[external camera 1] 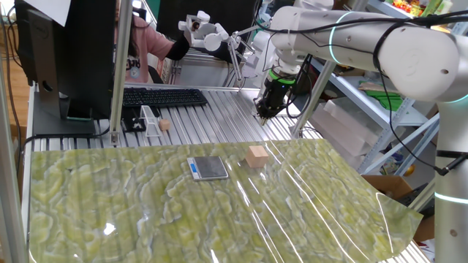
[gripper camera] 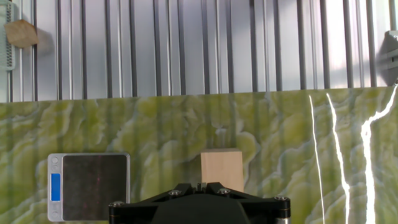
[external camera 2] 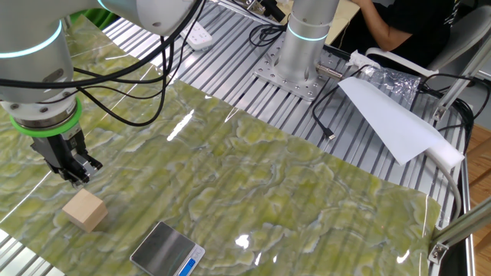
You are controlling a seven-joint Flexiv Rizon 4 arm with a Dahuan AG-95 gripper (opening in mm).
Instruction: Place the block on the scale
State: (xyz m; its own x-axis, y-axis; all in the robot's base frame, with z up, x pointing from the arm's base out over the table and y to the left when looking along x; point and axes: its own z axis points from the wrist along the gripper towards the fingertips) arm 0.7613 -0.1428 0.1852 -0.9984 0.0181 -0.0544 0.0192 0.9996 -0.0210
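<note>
Pre-grasp: gripper (external camera 2: 80, 173) hangs above the block (external camera 2: 84, 210) with jaws together, scale (external camera 2: 167, 248) bare beside it; next, open, descend, clamp.

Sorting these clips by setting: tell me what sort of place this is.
Likely a robotics lab: a slatted metal table, a keyboard by a monitor, and storage shelves behind the arm.

Tan block (gripper camera: 221, 168); dark grey, blue-stripped scale (gripper camera: 89, 186); green marbled mat (external camera 1: 146, 212)
</note>
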